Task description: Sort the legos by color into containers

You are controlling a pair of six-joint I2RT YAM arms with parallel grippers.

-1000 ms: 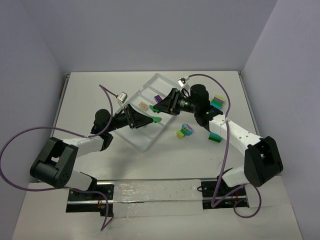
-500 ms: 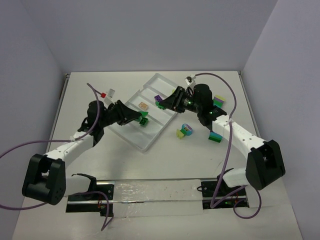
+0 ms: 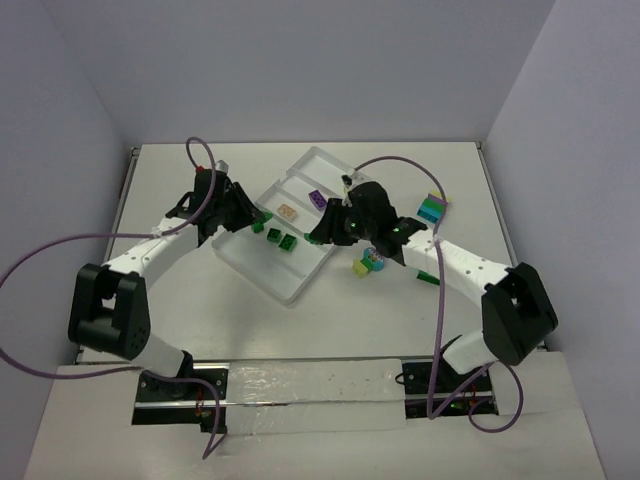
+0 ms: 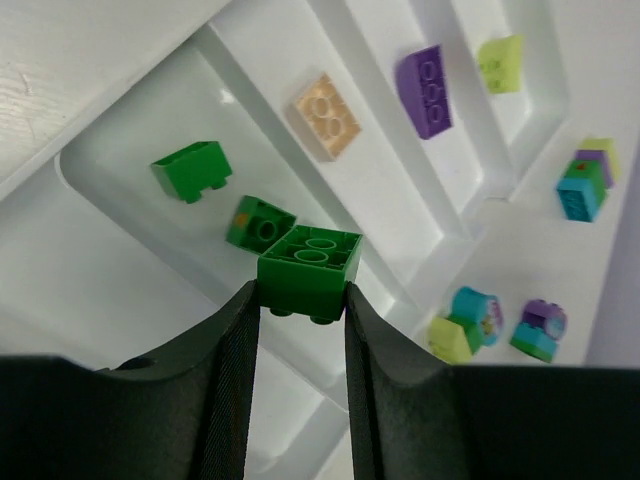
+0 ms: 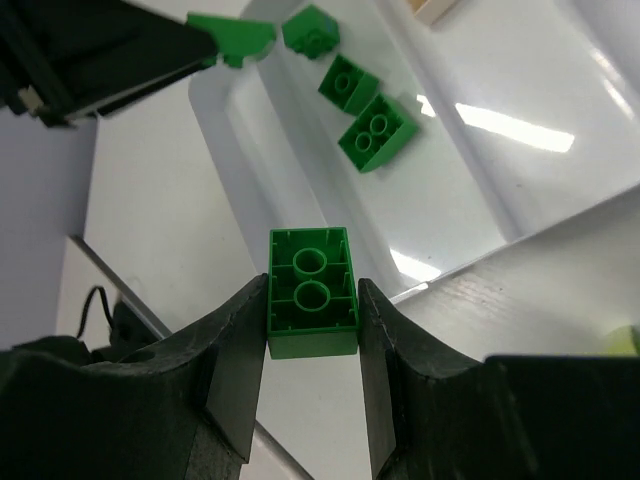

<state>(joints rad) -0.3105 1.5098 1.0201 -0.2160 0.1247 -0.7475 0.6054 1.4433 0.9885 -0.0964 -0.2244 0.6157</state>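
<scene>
A green brick [image 4: 310, 258] is clamped between the narrowly set jaws of the left gripper [image 4: 300, 292] and is held just above the near-left compartment of the clear tray [image 3: 264, 270], towards that compartment's left end. Loose green bricks [image 4: 193, 169] are seen lying on the floor of the same compartment, close together and none of them stacked. A peach brick [image 4: 326, 115] is lying in the next compartment, a purple brick [image 4: 430, 76] in the one after it, and a yellow-green brick [image 4: 500, 63] in the far-right compartment – each alone, as far as can be seen. A second green brick [image 5: 312, 290] is gripped by its long sides in the right gripper [image 5: 312, 305], whose jaws are also drawn in close on it; it is held studs up at the right end of the green compartment, though whether it hangs over the rim or over the table [image 3: 200, 330] just beside cannot be told. Outside the tray, a yellow-green and teal clump [image 3: 372, 260] is left on the table near the tray's right side, and a stacked clump [image 3: 432, 207] of teal, green and purple is set farther right – only the latter well apart from both grippers.
</scene>
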